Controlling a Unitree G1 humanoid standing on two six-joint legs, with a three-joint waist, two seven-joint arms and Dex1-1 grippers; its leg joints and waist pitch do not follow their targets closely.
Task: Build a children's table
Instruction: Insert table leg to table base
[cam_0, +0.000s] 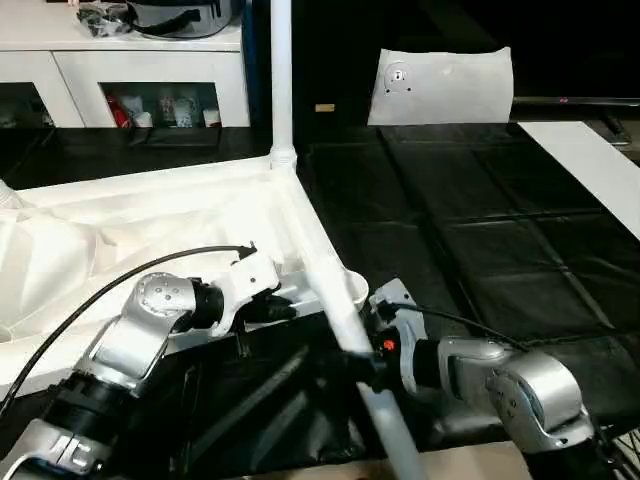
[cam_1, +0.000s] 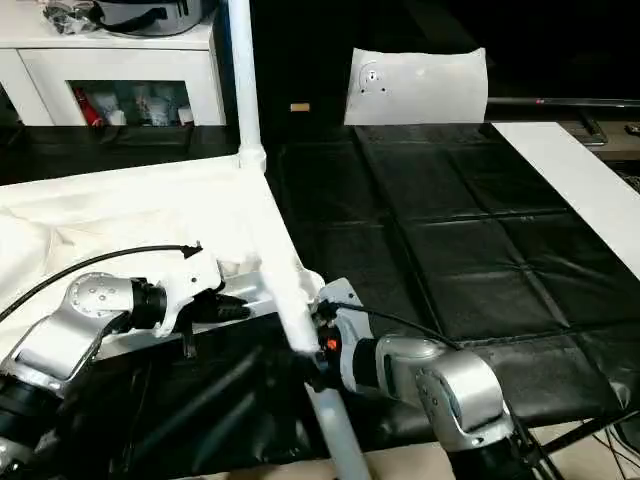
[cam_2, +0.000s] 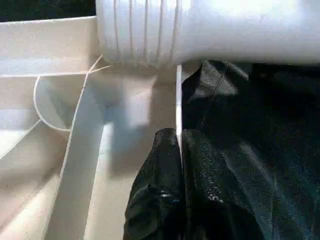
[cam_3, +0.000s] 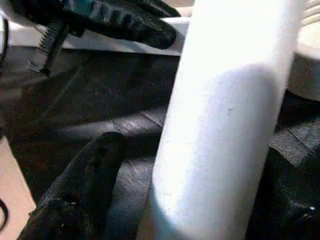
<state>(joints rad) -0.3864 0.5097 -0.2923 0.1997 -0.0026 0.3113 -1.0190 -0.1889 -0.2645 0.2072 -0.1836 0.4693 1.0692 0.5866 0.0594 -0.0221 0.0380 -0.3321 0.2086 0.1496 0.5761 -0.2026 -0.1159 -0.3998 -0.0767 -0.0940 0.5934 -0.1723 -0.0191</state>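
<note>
From my head camera, the upturned table top (cam_0: 150, 215) lay on the black bench (cam_0: 480, 250), one leg (cam_0: 282, 70) standing upright, another leg (cam_0: 345, 320) angled at the near socket. Left wrist: left pincer (cam_2: 179, 150) pressed together on the top's rim. Right wrist: right pincer (cam_3: 190, 165) spread around that leg, not yet seated, I judged.

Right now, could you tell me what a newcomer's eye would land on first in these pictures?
Probably the white table top, lying upside down on the black-covered work surface, with one white leg standing upright in its far corner socket. Next comes a second leg slanting from the near corner socket towards the camera, with the right gripper around it. The left gripper is shut on the table top's near rim beside that socket.
</note>
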